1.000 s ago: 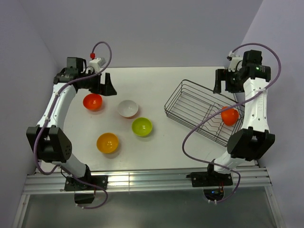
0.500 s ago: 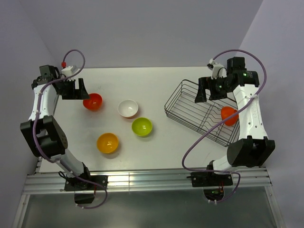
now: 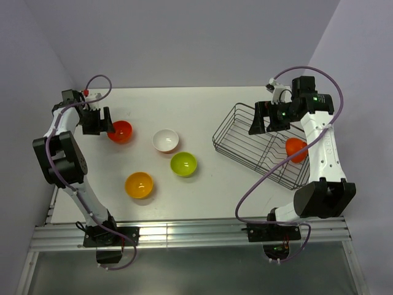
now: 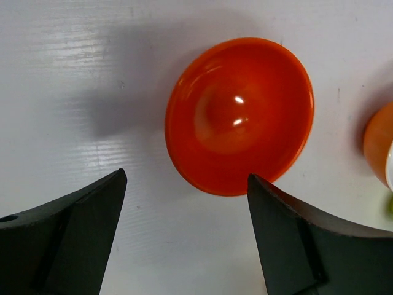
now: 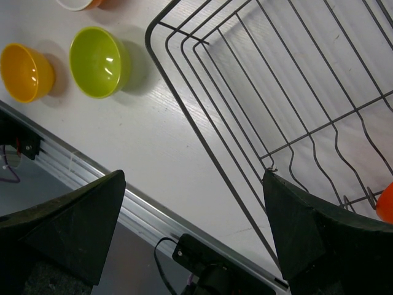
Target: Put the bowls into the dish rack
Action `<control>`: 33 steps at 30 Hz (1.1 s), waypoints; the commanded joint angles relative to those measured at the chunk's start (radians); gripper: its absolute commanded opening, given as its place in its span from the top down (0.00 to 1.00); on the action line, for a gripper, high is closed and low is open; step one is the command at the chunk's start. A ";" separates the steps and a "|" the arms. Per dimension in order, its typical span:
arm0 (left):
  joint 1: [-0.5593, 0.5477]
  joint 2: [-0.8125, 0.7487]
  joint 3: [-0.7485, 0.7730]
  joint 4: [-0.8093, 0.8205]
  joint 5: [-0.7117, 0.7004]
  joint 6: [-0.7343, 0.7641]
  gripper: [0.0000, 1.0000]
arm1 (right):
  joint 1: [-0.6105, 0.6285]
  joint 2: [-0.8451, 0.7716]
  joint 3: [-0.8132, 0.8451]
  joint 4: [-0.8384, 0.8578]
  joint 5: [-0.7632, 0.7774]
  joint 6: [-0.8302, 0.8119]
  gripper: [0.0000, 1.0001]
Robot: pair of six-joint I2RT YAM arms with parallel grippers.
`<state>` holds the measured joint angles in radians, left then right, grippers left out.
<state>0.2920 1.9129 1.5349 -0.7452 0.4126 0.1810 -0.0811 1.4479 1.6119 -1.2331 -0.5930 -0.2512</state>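
Note:
A red-orange bowl [image 3: 120, 130] [image 4: 239, 115] sits upright on the table at the far left. My left gripper [image 3: 105, 121] [image 4: 186, 178] is open and empty, just left of it. A white bowl [image 3: 166, 140], a lime green bowl [image 3: 183, 164] [image 5: 98, 61] and a yellow-orange bowl [image 3: 139, 184] [image 5: 26, 72] stand on the table. The dark wire dish rack [image 3: 261, 144] [image 5: 288, 92] lies at the right, with a second red-orange bowl [image 3: 296, 149] [image 5: 387, 203] in its near end. My right gripper [image 3: 260, 119] [image 5: 193, 175] is open and empty above the rack's far end.
Purple cables loop from both arms. The aluminium rail [image 3: 190, 232] runs along the table's near edge and also shows in the right wrist view [image 5: 92, 172]. Walls close in on the left and right.
My left gripper has swung left across the far-left red-orange bowl and come down beside it. My right gripper has moved left over the rack. The bowls have not moved.

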 commanded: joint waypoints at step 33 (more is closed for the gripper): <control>-0.454 0.015 0.100 0.102 -0.073 0.003 0.16 | 0.009 -0.057 -0.072 0.029 0.033 0.000 0.00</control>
<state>-0.1497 1.8923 1.5826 -0.6365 0.3744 0.1818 -0.0807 1.4326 1.5429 -1.2217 -0.5747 -0.2512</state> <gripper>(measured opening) 0.846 0.997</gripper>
